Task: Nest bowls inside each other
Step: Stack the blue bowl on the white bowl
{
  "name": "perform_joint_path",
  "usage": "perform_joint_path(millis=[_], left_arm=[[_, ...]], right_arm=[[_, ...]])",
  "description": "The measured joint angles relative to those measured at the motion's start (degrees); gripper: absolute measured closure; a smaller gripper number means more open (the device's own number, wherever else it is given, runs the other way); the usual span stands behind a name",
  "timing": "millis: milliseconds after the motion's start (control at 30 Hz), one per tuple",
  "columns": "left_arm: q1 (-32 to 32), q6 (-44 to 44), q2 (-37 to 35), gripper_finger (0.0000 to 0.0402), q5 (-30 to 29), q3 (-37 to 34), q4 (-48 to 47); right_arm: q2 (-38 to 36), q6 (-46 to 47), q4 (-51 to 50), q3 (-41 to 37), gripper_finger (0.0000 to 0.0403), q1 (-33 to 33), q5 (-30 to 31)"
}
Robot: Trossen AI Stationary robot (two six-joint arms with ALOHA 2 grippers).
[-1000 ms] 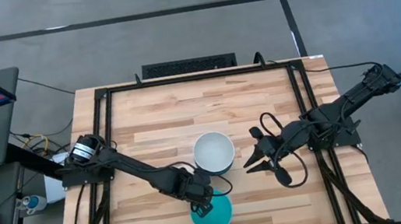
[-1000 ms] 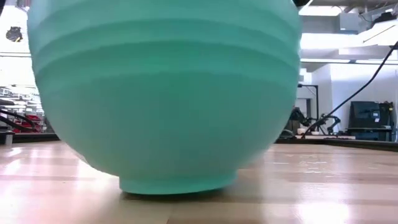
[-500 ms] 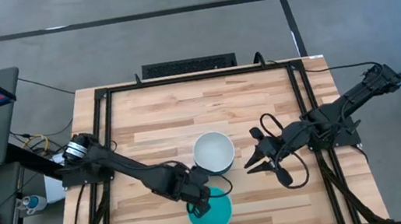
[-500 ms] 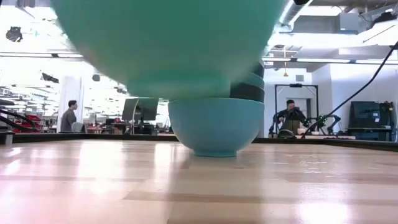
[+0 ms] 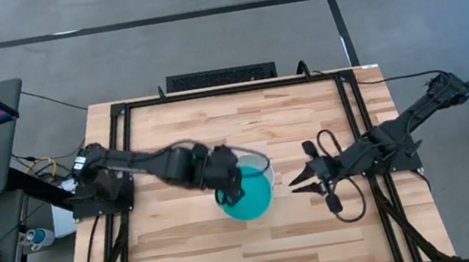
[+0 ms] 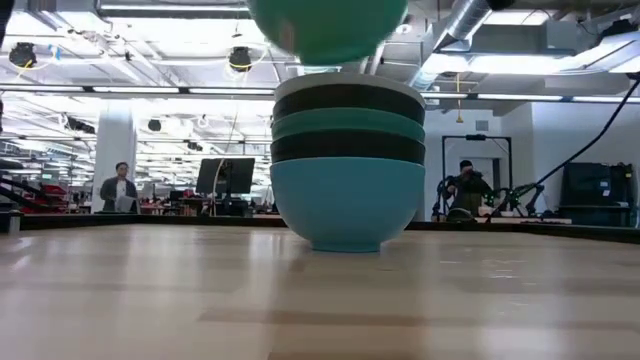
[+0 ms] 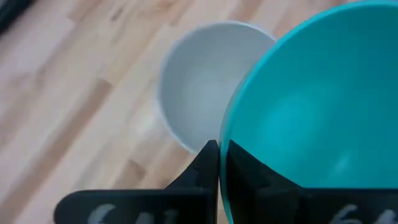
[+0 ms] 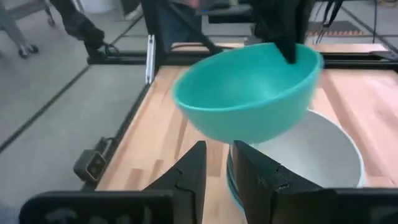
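Holding a cyan bowl (image 5: 247, 193) by its rim, the left gripper (image 5: 227, 183) carries it in the air just above the stack (image 6: 347, 165), overlapping it on the near side in the high view. In the left wrist view the fingers (image 7: 208, 168) pinch the rim edge-on, one inside and one outside the wall. The right wrist view shows the bowl (image 8: 249, 93) tilted, its open side tipped toward that camera, clear of the white bowl (image 8: 317, 152) below it.

The stack stands near the middle of the counter (image 5: 171, 140). In the low view it reads, from the bottom up, cyan, black, teal-green, black, with the white bowl (image 6: 350, 80) on top; the held bowl's underside (image 6: 325, 25) hangs just over that, seemingly not touching, though the gap is hard to judge.

The right gripper (image 5: 295, 181) waits just to the right of the stack, well above the counter, its fingers (image 8: 193, 171) narrowly parted and holding nothing.
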Motion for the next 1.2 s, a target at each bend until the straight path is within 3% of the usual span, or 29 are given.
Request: perform_joint_path(millis=[300, 567, 767, 1200], left_arm=[[11.7, 11.2, 0.1, 0.0401, 6.2, -1.3, 1.4], [19.0, 16.0, 1.0, 0.0401, 14.9, -2.1, 5.1], [18.9, 15.9, 3.3, 0.0401, 16.1, -2.1, -0.7], [18.0, 17.2, 6.7, 0.0401, 18.0, -2.1, 3.3]], right_arm=[[-12.6, 1.9, 13.3, -13.9, 0.0301, 0.0, 1.0], [-17.7, 6.0, 14.7, -21.3, 0.0301, -0.4, 1.9], [-17.4, 6.5, 14.9, -22.9, 0.0301, -1.8, 2.1], [-17.3, 6.1, 15.2, -23.0, 0.0301, -4.2, 2.1]])
